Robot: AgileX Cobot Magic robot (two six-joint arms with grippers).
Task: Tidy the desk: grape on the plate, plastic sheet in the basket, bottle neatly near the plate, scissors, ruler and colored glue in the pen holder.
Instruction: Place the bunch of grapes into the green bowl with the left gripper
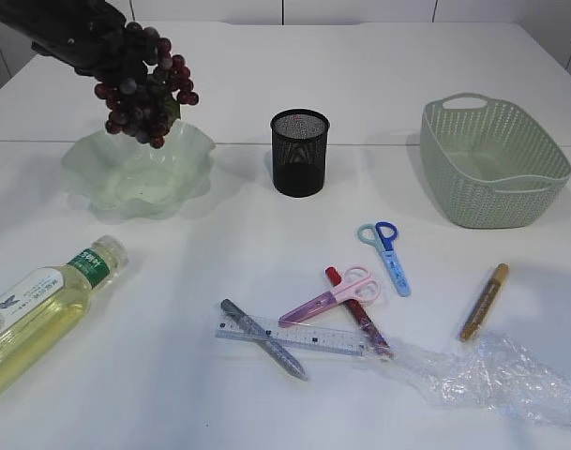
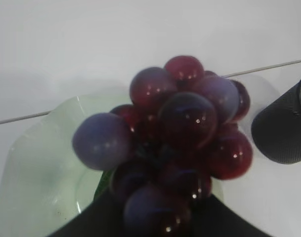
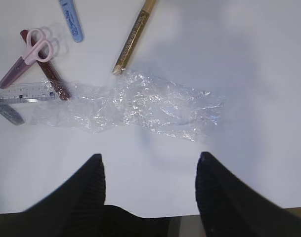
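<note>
Left gripper (image 1: 97, 52) clamped on the grapes (image 1: 144, 84), jaws closed round the top of the bunch, hanging just above the plate (image 1: 140, 173), toward its back rim. Best lowered straight down toward the plate's middle before letting go (the left wrist view puts the bunch over the right half of the dish, near the holder (image 2: 283, 126)), and released only once the lowest grapes touch glass, lest the bunch roll over the wavy rim. Worth keeping the descent slow, since the plate looks light and could slide if nudged. Right gripper (image 3: 148, 170) hovering short of the sheet (image 3: 140, 106) at the front right of the tabletop (image 1: 294, 56), jaws apart, holding nothing. Counted across the views: one bunch of grapes, one plate, one holder behind the middle, one basket (image 1: 496, 159) at the right, one bottle (image 1: 46, 305) lying on its side at the front left, one ruler (image 1: 294, 336), one crumpled sheet. Two scissors, blue (image 1: 386, 255) and pink (image 1: 332, 295), both lying closed. Three glue pens, going by their look: gold (image 1: 484, 300), red (image 1: 360, 314) under the pink scissors, grey (image 1: 264, 339) across the ruler. Everything but the grapes judged yet to be tidied, and all of the stationery lying well apart from the holder.
</note>
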